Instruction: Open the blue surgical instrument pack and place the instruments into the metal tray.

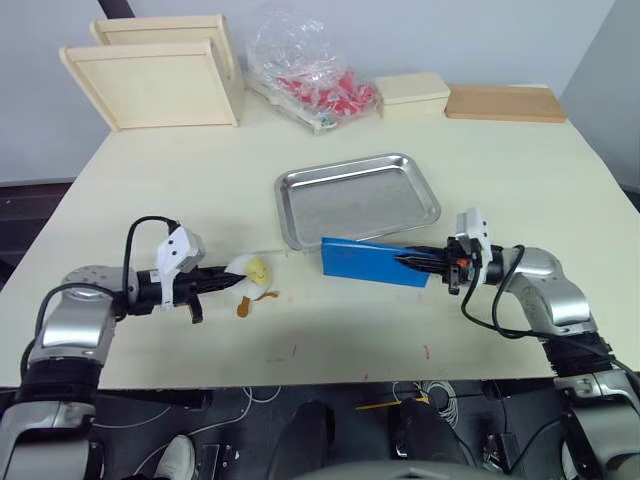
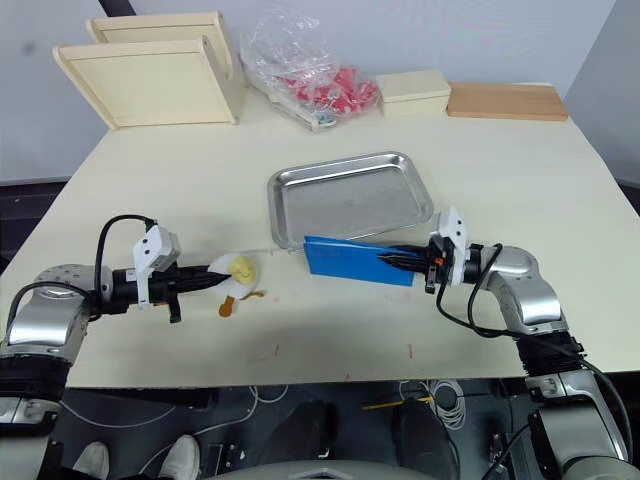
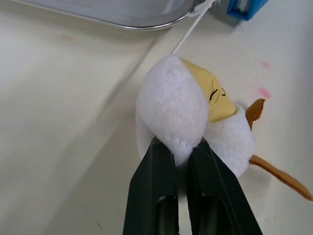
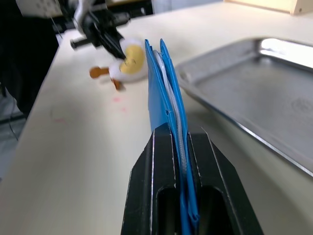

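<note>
Flat blue surgical instrument pack (image 1: 375, 261), pinched on edge by the right gripper (image 1: 412, 261) beside the shallow steel tray (image 1: 355, 198); left gripper (image 1: 232, 282) pinches a white-and-yellow plush toy (image 1: 249, 272).

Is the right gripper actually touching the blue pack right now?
Touching. The right wrist view shows the right gripper with its two black fingers pressed against both faces of the blue surgical instrument pack, which stands on edge between them.

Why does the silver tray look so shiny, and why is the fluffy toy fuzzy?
Right wrist view: the metal tray catches a bright glare at its far rim, and the toy beyond the blue pack is out of focus. Left wrist view: the toy is sharp, the tray rim blurred.
</note>
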`<action>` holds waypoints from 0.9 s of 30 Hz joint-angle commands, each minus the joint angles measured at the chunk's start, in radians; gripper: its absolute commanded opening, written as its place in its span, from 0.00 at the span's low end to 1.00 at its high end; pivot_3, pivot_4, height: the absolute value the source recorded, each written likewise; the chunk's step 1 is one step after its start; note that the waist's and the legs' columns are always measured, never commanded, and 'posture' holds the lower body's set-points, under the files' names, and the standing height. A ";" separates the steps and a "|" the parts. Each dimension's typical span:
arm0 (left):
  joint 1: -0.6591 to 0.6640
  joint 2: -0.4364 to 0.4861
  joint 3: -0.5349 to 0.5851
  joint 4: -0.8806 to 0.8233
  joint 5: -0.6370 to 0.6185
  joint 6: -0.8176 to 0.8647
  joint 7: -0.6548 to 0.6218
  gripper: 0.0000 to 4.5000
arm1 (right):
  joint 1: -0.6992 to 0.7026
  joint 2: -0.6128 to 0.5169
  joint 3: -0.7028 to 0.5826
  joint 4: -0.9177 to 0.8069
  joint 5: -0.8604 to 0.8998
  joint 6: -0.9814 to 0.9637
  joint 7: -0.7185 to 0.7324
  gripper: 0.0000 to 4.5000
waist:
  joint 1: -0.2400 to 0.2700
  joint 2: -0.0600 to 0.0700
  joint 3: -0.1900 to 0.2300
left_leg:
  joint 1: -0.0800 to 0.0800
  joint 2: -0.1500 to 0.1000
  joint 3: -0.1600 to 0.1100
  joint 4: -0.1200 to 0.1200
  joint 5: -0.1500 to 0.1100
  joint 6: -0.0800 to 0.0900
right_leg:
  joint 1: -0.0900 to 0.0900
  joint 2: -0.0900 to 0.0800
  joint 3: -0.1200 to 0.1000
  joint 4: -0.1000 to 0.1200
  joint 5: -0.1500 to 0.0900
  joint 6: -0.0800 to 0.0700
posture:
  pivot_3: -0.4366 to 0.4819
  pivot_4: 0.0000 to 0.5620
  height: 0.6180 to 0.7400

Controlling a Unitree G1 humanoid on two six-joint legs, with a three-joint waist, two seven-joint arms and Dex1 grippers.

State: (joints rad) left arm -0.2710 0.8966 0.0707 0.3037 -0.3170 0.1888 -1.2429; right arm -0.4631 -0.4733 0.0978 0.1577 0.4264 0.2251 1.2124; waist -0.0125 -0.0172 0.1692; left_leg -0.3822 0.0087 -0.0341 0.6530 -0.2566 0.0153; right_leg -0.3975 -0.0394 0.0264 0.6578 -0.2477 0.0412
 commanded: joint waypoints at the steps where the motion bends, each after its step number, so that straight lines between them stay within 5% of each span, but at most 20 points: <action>1: 0.028 -0.034 -0.028 0.053 0.024 0.022 0.004 0.02 | -0.012 0.002 -0.095 -0.102 0.132 0.061 0.006 0.00 | 0.003 0.001 -0.001 | 0.000 0.000 0.000 0.000 0.000 0.000 | 0.000 0.000 0.000 0.000 0.000 0.000 | 0.48 0.27 1.00; 14: 0.005 -0.056 -0.029 0.112 0.039 -0.030 -0.019 0.02 | -0.029 0.077 -0.176 -0.182 0.280 0.178 -0.102 0.00 | 0.003 0.002 -0.001 | 0.000 -0.002 0.000 0.000 0.000 0.000 | 0.000 -0.003 -0.001 0.000 0.000 0.000 | 0.48 0.27 1.00; 27: -0.099 0.042 0.056 0.151 -0.083 0.004 -0.266 0.02 | -0.015 -0.050 0.043 -0.116 -0.042 -0.094 0.064 0.00 | -0.006 0.000 0.000 | -0.001 -0.002 0.000 0.000 0.000 0.000 | -0.001 -0.002 -0.003 0.000 0.000 0.001 | 0.48 0.27 1.00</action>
State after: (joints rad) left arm -0.3608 0.9047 0.1047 0.4763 -0.3702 0.1610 -1.4626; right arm -0.4600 -0.5201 0.1447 0.0508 0.4000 0.1836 1.2611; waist -0.0186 -0.0170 0.1690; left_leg -0.3836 0.0065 -0.0343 0.6530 -0.2566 0.0153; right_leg -0.3981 -0.0417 0.0233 0.6573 -0.2478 0.0417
